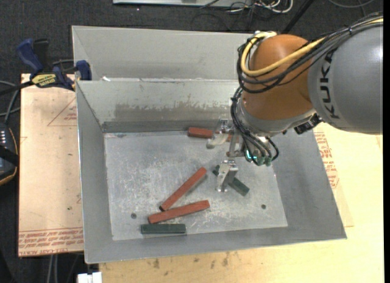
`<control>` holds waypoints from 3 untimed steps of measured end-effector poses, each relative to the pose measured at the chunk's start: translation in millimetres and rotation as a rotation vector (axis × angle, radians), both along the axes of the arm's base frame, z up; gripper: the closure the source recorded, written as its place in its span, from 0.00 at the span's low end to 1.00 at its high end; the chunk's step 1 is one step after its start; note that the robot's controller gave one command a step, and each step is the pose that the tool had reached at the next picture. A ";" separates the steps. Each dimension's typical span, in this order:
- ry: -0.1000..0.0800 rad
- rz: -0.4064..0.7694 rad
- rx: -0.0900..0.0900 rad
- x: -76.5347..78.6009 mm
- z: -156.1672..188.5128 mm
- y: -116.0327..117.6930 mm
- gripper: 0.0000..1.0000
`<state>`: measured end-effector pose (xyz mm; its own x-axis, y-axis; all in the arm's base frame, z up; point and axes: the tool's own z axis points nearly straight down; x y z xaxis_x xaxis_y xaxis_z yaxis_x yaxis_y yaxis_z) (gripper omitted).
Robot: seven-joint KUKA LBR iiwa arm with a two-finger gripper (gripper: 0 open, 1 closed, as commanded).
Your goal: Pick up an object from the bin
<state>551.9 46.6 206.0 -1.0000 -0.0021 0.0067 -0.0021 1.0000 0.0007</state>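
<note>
The robot's arm [350, 75] stood nearest the camera, coming in from the right high over the bin, its wrist wrapped in an orange cover [277, 84] with cables looped across it. Below the cover the gripper [225, 185] hung down to the floor of the grey metal bin [91, 172], right of the middle. Its fingers [221, 183] were wide apart, one toward the back and one toward the front, with only the front one over a short dark green block [240, 188] that lay slantwise on the floor. The block ran under the front finger only. Whether that finger touched it could not be told, and it rested on the floor.

The bin held only a few loose things. A short red-brown stick [199, 132] lay at the foot of the back wall, just left of the gripper's body. A long red-brown stick [184, 188] lay on a slant in the middle, near the gripper's left. Its lower end met a second red-brown stick [178, 212] that lay nearly flat across. A dark green bar [163, 229] lay just beside that one, along the front wall.
</note>
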 end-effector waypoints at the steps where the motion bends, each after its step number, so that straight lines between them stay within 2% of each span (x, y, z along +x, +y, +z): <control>1: -0.007 -0.001 0.000 1.6 3.9 -0.2 0.00; 2: -0.017 0.103 0.001 28.8 -123.8 11.5 1.00; 3: -0.017 0.103 0.001 28.8 -123.8 11.5 1.00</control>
<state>580.7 58.1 82.2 -0.9944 -0.1051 -0.0108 -0.1051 0.9945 0.0008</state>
